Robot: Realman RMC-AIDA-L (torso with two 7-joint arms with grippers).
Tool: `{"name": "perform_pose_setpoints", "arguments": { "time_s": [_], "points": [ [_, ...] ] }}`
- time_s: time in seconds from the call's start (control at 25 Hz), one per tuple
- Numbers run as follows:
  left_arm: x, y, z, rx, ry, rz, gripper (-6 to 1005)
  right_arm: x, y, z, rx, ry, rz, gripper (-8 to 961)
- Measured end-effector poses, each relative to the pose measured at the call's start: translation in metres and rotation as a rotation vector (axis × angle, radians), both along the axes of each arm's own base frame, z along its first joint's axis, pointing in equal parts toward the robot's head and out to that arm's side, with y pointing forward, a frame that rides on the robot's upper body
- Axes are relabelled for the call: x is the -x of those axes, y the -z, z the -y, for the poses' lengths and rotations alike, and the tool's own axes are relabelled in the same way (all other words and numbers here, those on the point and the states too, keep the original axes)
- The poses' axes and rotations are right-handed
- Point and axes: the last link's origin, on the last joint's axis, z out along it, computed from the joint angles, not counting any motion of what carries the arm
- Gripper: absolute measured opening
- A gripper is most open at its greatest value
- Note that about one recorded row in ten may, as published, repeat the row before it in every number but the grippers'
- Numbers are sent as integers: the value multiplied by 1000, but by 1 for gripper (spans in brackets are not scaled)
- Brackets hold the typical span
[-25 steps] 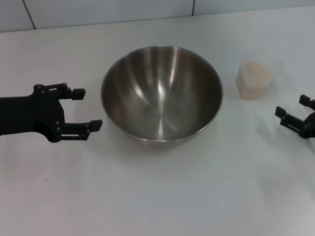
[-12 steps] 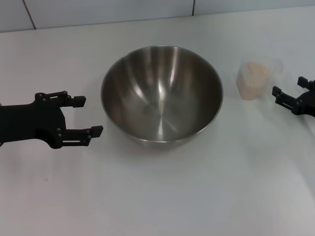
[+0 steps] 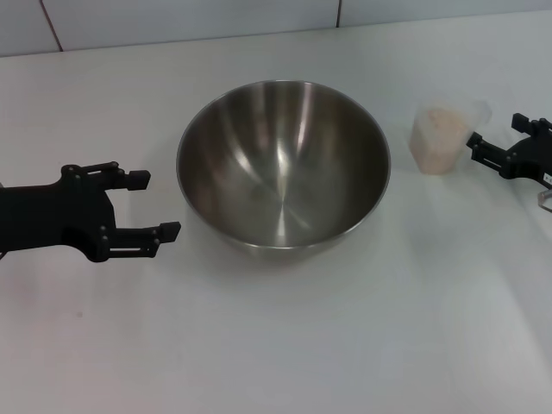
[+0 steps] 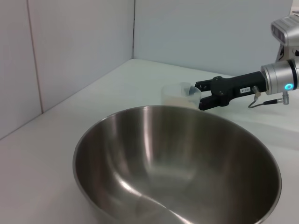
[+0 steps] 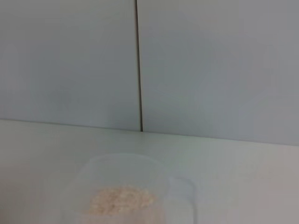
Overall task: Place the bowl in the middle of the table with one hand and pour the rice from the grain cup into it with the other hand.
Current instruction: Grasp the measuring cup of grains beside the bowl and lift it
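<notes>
The left gripper (image 3: 155, 205) hung nearest, just beside the bowl's left flank, its jaws spread wide and holding nothing. The stainless-steel bowl (image 3: 283, 164) stood upright about the middle of the white surface (image 3: 345, 345), so the placing step looked done; its brushed inside was bare, with no grain in it in either the head view or the left wrist view.

To the bowl's right, a clear gap between them, stood the clear plastic grain cup (image 3: 442, 138), upright, with a low heap of pale beige rice (image 3: 442, 129) in its bottom part. The right gripper (image 3: 493, 147) was at the cup's right side, jaws parted and about level with its wall; whether the tips touched the cup could not be told.

The step in hand seemed to be the reach for the cup. The next move would call for closing squarely on its handle, lifting it level, carrying it over the bowl's rim, then tipping.
</notes>
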Motion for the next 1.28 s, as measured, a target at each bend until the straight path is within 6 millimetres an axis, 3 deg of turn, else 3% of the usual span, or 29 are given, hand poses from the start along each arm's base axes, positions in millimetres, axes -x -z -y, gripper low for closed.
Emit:
{"name": "perform_pose_setpoints", "arguments": {
  "time_s": [0.92, 1.28],
  "points": [
    [-1, 0, 0, 9, 6, -2, 844, 9, -3, -10, -53, -41, 11, 827],
    [-3, 0, -1, 12, 12, -8, 844, 13, 1, -10, -43, -66, 11, 527]
  ]
}}
